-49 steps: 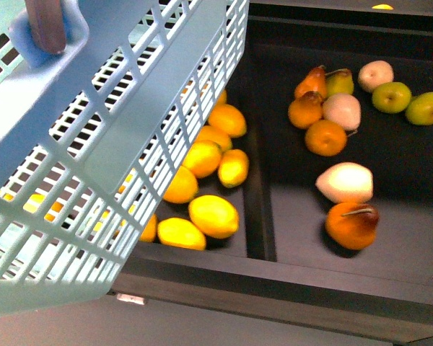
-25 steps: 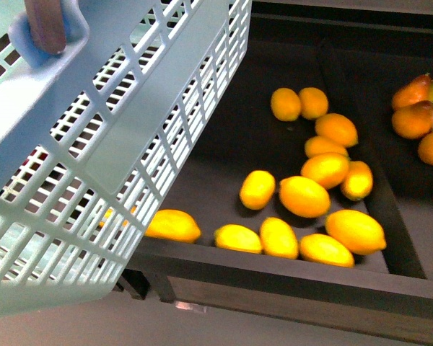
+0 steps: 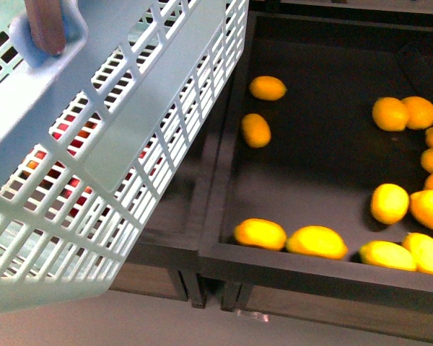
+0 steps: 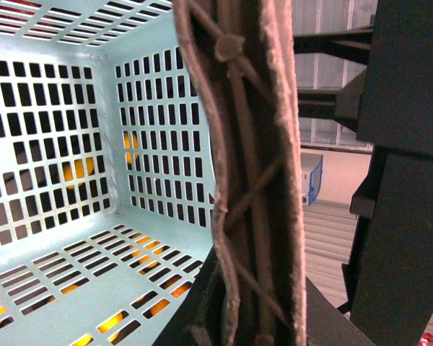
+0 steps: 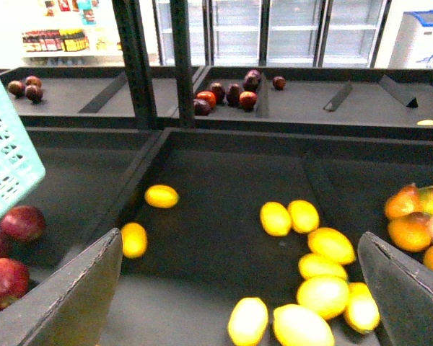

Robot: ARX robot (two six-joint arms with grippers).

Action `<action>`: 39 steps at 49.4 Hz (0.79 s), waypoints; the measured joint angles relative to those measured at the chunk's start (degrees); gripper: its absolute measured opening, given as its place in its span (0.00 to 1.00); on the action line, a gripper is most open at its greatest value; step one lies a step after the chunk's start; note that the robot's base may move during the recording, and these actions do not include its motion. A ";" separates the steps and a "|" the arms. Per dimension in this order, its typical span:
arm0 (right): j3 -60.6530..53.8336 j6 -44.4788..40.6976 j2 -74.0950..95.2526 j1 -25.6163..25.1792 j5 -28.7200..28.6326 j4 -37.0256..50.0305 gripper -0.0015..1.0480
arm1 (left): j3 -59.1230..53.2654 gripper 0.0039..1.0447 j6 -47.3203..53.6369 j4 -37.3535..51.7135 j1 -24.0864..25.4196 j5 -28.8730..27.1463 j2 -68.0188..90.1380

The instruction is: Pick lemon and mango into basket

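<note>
Several smooth yellow oval lemons [image 3: 317, 241] lie in the black tray [image 3: 296, 272], the nearest lengthwise along its front wall. The slotted aqua plastic basket [image 3: 115, 144] tilts alongside. My left claw grips the basket's handle; the right claw [image 5: 239, 238] is spread wide, empty.

Grocery shop, dark fruit bins [image 5: 216, 216], glass-door fridges [image 5: 289, 32]

Basket [image 3: 130, 137] is a pale aqua, with the sides and floor punched in a grid of little rectangular slots, plus a brown handle [image 3: 45, 25] that looks kinda fuzzy up close. Bins [image 3: 303, 180] are flat charcoal black. Lemons [image 3: 317, 242] are bright yellow, and a few rounder fruit [image 3: 390, 113] lean more orange. Apples [image 5: 22, 222] are deep red.
</note>
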 joint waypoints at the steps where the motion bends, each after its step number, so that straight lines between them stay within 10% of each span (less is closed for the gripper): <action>1: 0.00 0.00 -0.02 0.00 0.04 0.00 0.92 | 0.00 0.06 -0.02 0.00 0.00 0.00 -0.02; 32: 0.00 0.00 0.04 -0.02 -0.22 -0.02 0.92 | 0.04 0.06 1.07 -0.46 0.24 -0.09 0.09; 39: 0.00 0.00 0.04 -0.02 -0.15 -0.02 0.92 | 9.16 0.06 12.59 -15.69 -2.80 -6.51 6.12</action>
